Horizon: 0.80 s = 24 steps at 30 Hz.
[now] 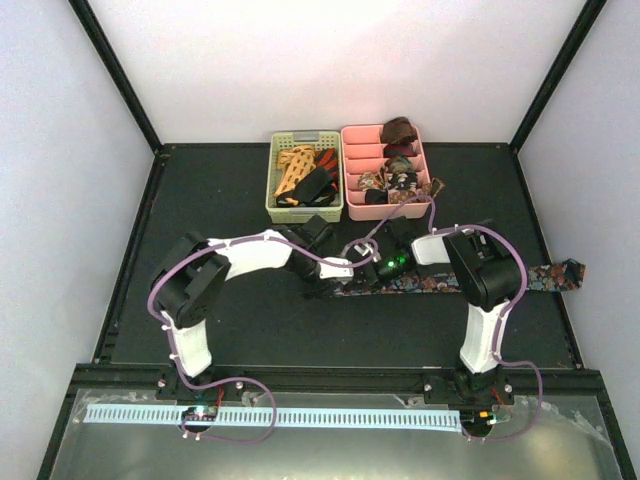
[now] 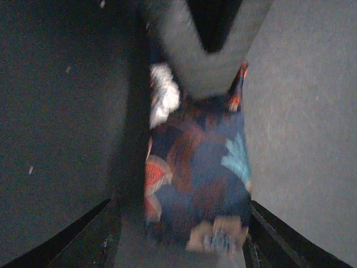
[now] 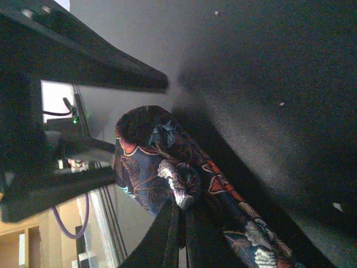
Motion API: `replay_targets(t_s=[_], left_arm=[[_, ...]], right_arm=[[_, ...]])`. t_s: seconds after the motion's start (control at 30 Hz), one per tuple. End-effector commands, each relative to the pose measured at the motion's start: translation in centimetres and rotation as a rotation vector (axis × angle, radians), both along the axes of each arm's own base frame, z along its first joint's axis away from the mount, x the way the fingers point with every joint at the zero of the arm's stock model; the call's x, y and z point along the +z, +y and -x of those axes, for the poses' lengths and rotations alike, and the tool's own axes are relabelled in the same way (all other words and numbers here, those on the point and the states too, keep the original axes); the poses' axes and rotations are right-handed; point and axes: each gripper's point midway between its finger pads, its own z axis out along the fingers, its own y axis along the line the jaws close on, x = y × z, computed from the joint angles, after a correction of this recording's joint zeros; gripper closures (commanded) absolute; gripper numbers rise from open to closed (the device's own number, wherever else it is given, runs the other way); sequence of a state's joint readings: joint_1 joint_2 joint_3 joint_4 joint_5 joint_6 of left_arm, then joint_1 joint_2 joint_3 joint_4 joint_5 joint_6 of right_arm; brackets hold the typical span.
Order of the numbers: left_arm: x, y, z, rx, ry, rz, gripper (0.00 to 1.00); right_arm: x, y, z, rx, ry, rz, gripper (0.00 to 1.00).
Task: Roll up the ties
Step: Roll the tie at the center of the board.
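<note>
A navy floral tie [image 1: 545, 275] lies stretched across the dark mat, its long tail running to the right edge. Its left end is wound into a small coil [image 3: 150, 162]. My right gripper [image 3: 181, 218] is shut on that coil's fabric, its fingers pressed together. In the left wrist view the coil [image 2: 195, 178] sits between the fingers of my left gripper [image 2: 179, 209]. The right finger [image 2: 273, 234] is against the cloth and the left finger [image 2: 83, 234] stands a little off it. Both grippers meet at mid-table, the left gripper [image 1: 335, 280] beside the right gripper [image 1: 378, 272].
A pale green slatted basket [image 1: 277, 205] at the back holds orange lattice, red and black ties. Next to it a pink divided tray [image 1: 348, 170] holds several rolled ties. Purple cables loop over both arms.
</note>
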<state>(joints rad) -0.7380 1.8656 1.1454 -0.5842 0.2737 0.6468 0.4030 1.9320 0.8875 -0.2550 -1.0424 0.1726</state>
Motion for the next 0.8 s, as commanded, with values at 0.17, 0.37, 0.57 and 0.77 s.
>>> replay_targets(t_s=[0.17, 0.37, 0.57, 0.77], left_arm=[[1.7, 0.9, -0.2, 0.018, -0.007, 0.054, 0.46], [2.2, -0.2, -0.1, 0.004, 0.03, 0.085, 0.53], [2.8, -1.0, 0.7, -0.022, 0.068, 0.123, 0.6], [3.6, -1.9, 0.4, -0.011, 0.074, 0.157, 0.65]], right_arm=[[-1.8, -0.8, 0.3, 0.003, 0.001, 0.069, 0.98], [-2.1, -0.9, 0.2, 0.0, 0.008, 0.076, 0.98], [-2.4, -1.1, 0.1, -0.004, 0.017, 0.083, 0.98], [-2.6, -1.2, 0.1, -0.005, 0.027, 0.084, 0.98]])
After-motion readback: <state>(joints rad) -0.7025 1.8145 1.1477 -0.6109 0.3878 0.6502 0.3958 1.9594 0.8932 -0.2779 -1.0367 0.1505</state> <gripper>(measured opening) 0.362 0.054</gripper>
